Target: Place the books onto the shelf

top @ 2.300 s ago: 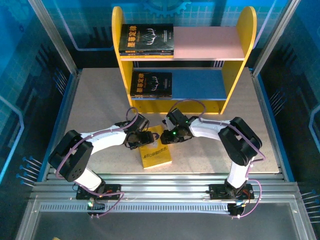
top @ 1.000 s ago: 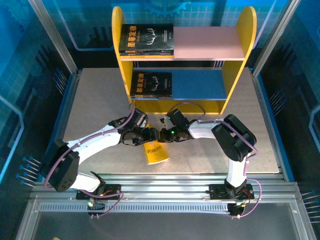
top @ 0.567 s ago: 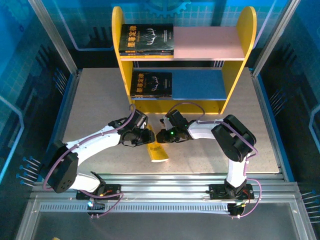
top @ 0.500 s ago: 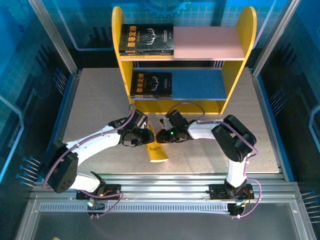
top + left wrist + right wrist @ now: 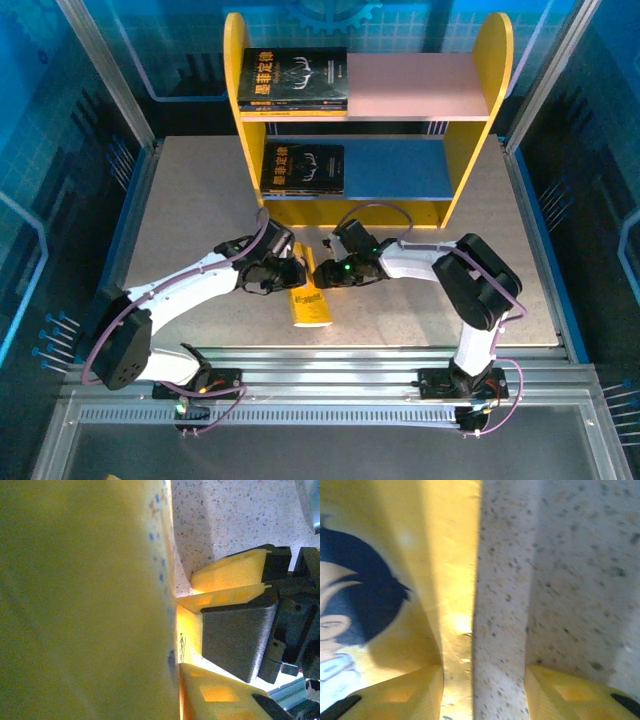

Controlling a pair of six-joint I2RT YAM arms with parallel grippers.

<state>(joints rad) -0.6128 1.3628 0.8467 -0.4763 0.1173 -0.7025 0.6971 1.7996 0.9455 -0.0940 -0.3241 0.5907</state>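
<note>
left gripper (image 5: 287, 272) is closed on the upper left edge of the yellow book (image 5: 309, 302). in the left wrist view one yellow pad (image 5: 215, 695) presses the cover and the other is hidden behind it. right gripper (image 5: 325, 271) sits just across the book with its jaws parted. the book's right edge lies between its fingers (image 5: 395, 692), beside the left one and clear of the other. the book stands tilted on the speckled table (image 5: 190, 220), in front of the shelf (image 5: 470, 150) and apart from it.
</note>
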